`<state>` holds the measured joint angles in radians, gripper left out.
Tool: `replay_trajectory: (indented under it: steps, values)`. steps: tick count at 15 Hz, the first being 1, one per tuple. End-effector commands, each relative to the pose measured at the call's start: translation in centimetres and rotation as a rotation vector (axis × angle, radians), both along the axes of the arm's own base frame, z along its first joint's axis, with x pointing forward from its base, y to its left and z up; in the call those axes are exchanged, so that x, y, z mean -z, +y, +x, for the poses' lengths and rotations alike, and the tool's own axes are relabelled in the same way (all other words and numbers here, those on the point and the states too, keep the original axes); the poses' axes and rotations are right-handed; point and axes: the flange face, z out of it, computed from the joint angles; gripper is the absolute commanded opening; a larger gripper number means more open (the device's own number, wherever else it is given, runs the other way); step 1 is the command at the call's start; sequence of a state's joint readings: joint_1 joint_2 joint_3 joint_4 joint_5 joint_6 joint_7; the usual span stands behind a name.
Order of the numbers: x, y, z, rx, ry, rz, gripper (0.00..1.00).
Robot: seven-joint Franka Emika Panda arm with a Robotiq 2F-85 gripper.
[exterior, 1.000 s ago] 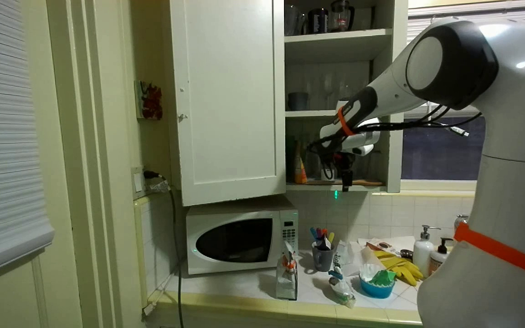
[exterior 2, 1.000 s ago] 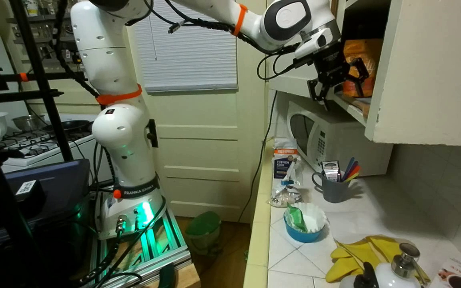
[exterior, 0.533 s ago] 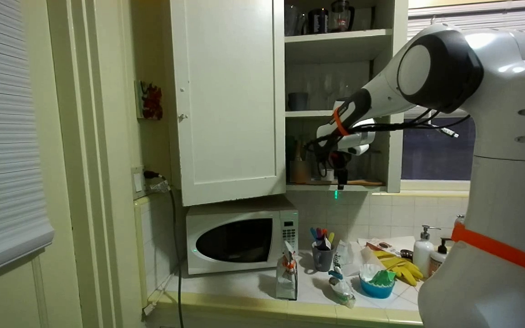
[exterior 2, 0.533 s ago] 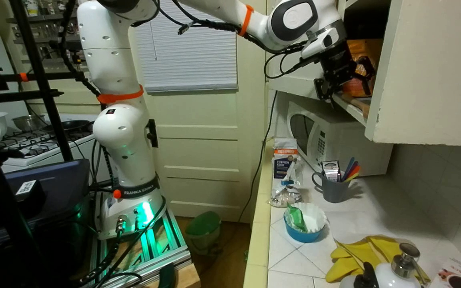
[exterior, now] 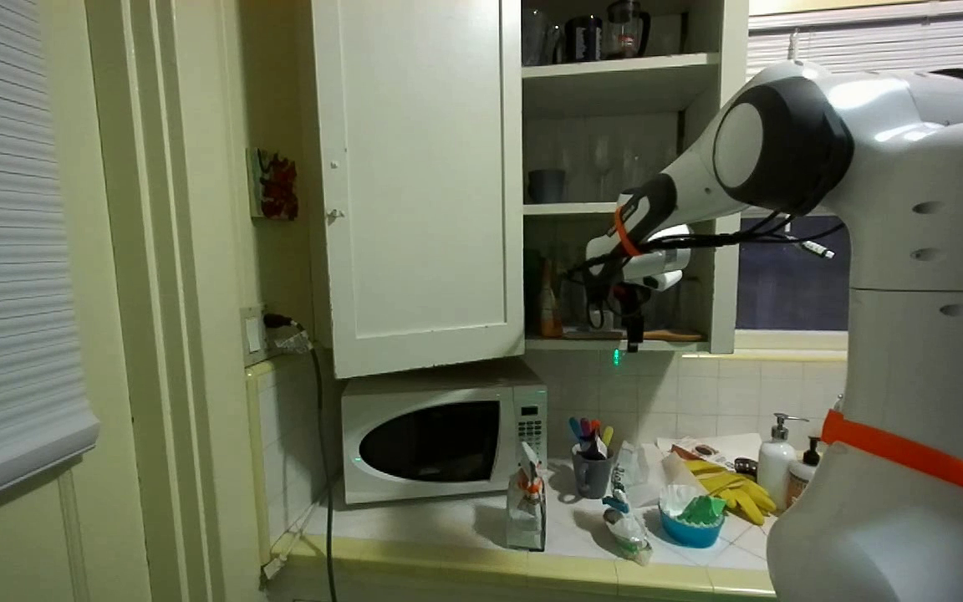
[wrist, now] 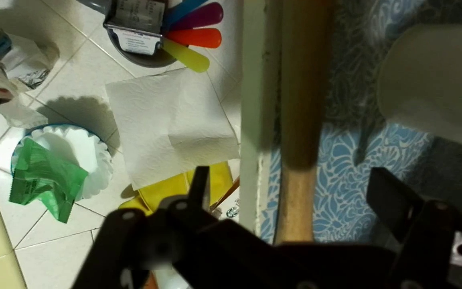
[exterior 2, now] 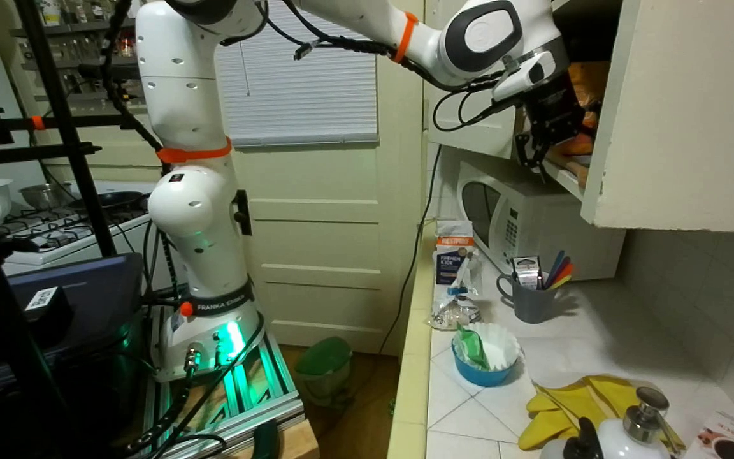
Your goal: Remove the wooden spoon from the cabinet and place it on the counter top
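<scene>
The wooden spoon (wrist: 298,200) lies along the front of the cabinet's bottom shelf. Its pale handle also shows in an exterior view (exterior: 672,335). The white cabinet (exterior: 419,167) stands with its door open; the door also shows in an exterior view (exterior 2: 698,115). My gripper (wrist: 290,170) is open at the bottom shelf, pointing down. In the wrist view the spoon runs between its fingers, touching neither; the left finger is outside the shelf edge, the right one over the blue-patterned liner. In an exterior view the farther finger is hidden. The counter top (exterior 2: 647,344) is below.
An orange bag (exterior 2: 587,83) stands on the shelf right by the gripper. The microwave (exterior: 427,443) is under the door. A grey mug (exterior 2: 532,303), blue bowl (exterior 2: 483,373), yellow gloves (exterior 2: 571,408), paper towel (wrist: 167,124) and bags are on the counter.
My arm has reached farther into the cabinet, and the gripper now covers more of the orange bag. The gripper has dipped slightly in the last half second. It stays open.
</scene>
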<state>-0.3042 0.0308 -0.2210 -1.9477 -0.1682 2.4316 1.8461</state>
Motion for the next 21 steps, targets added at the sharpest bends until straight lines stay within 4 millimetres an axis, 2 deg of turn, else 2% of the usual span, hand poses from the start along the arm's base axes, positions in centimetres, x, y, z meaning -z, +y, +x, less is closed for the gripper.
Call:
replay_trajectory:
  steps: [1,4,6,7,8,11,16,18,19,21]
  values:
    - [-0.1,-0.7,0.2,0.042,-0.01,0.027,1.0]
    - [-0.1,-0.8,-0.4,0.04,-0.004,0.024,0.8]
    - [0.0,-0.9,-0.8,0.039,0.001,0.023,0.79]
    - [0.1,-0.9,-0.9,0.039,0.004,0.023,0.64]
    - [0.1,-0.9,-1.1,0.04,0.004,0.025,0.68]
    - [-0.1,-0.6,-1.8,0.029,0.007,0.029,0.56]
    - [-0.8,0.2,-3.9,0.001,0.009,0.027,0.6]
    - [-0.9,0.3,-4.8,-0.001,0.015,0.024,0.54]
    - [-1.0,0.3,-5.2,-0.001,0.016,0.023,0.34]
    - [-0.9,0.6,-5.7,-0.001,0.018,0.024,0.2]
